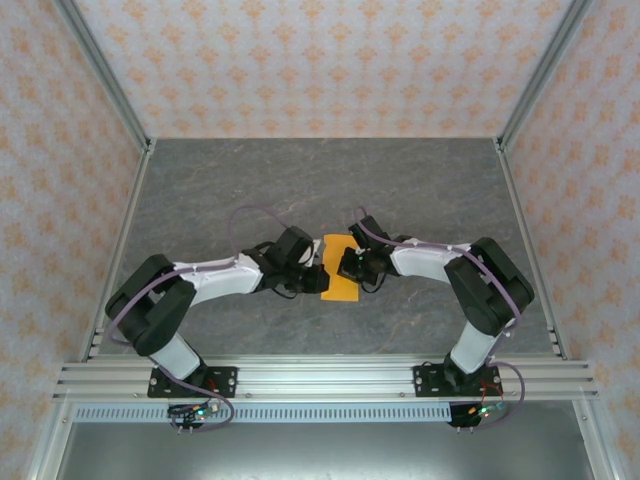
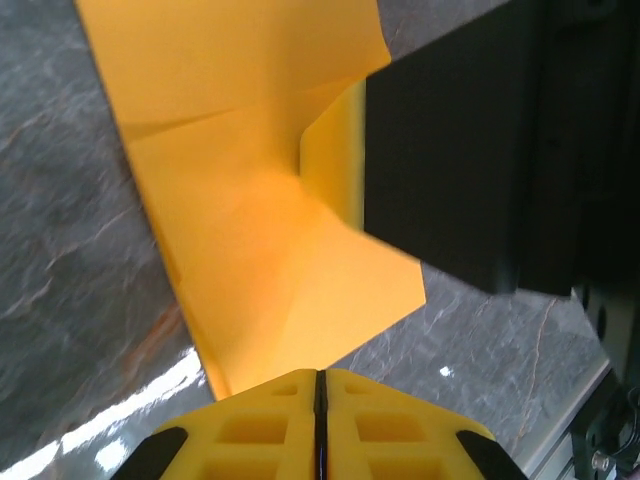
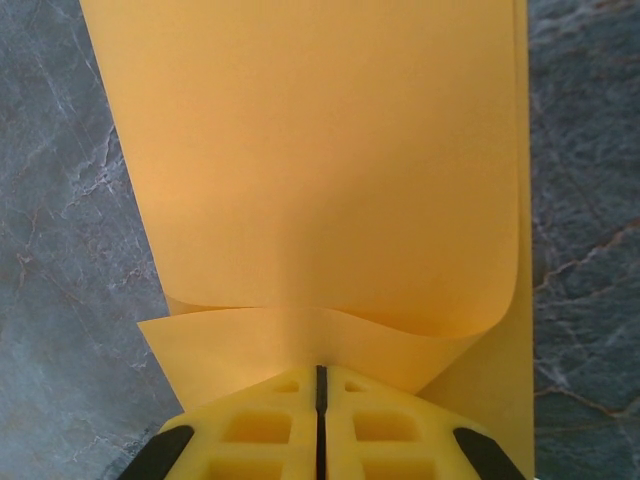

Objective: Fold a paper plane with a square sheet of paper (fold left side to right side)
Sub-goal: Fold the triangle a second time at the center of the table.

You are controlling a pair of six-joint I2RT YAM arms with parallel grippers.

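Right end effector (image 3: pixel 320 375) pinching flap of square sheet of paper (image 3: pixel 320 150) for folding; left end effector (image 2: pixel 320 378) closed, seemingly pinning it flat.

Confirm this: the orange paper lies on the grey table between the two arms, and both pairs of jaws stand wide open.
Wrong on the jaws: both pairs are shut. The left wrist view shows the left gripper with its jaws pressed together, the right wrist view the same for the right gripper. The orange paper does lie on the grey table between the two arms.
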